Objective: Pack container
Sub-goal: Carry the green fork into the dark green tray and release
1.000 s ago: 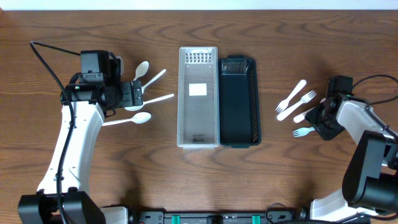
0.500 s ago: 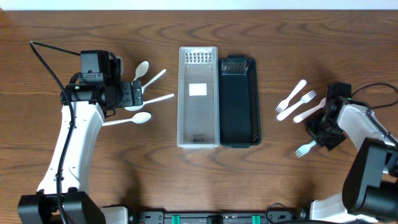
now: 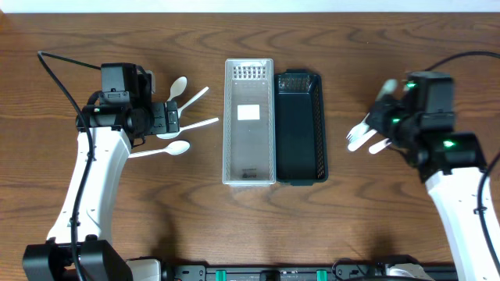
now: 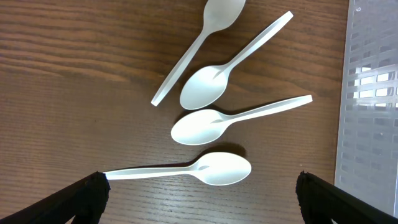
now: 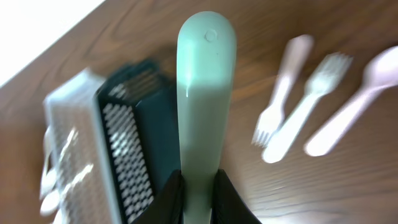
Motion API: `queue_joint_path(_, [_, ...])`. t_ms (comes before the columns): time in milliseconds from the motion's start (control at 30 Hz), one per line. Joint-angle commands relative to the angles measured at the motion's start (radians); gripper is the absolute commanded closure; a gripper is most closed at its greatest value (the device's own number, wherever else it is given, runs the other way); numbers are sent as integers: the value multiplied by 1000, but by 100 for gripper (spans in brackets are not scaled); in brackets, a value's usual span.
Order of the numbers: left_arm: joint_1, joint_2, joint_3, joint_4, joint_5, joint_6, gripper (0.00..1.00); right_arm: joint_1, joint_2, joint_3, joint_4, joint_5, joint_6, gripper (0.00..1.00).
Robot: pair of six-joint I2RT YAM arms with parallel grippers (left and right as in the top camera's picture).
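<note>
My right gripper (image 5: pixel 199 186) is shut on the handle of a pale green fork (image 5: pixel 203 93) and holds it in the air. In the overhead view the right gripper (image 3: pixel 397 115) is above the white forks (image 3: pixel 358 134), to the right of the dark basket (image 3: pixel 301 125). A clear basket (image 3: pixel 249 121) stands beside the dark one. My left gripper (image 4: pixel 200 199) is open and empty over several white spoons (image 4: pixel 211 169). In the overhead view it (image 3: pixel 168 119) is to the left of the clear basket, among the spoons (image 3: pixel 173 148).
Two white forks (image 5: pixel 311 106) and another white utensil lie on the wood behind the held fork. The dark basket (image 5: pixel 146 118) and the clear basket (image 5: pixel 68 137) show blurred in the right wrist view. The clear basket's wall (image 4: pixel 373 93) is at the right of the spoons.
My right gripper has risen from the table with the pale green fork and moved back and left, above the white forks. The left arm has not moved.
</note>
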Motion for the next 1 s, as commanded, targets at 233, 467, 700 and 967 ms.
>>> queue_joint_path(233, [5,7,14,0,3,17,2,251,265,-22,172,-24,-19,97])
queue_joint_path(467, [5,7,14,0,3,17,2,259,454,-19,267,-82,-118,71])
queue_joint_path(700, [5,7,14,0,3,17,2,165,332,68,182,-116,-213,36])
queue_joint_path(967, [5,7,14,0,3,17,2,-98,211,109,-18,201,-146,37])
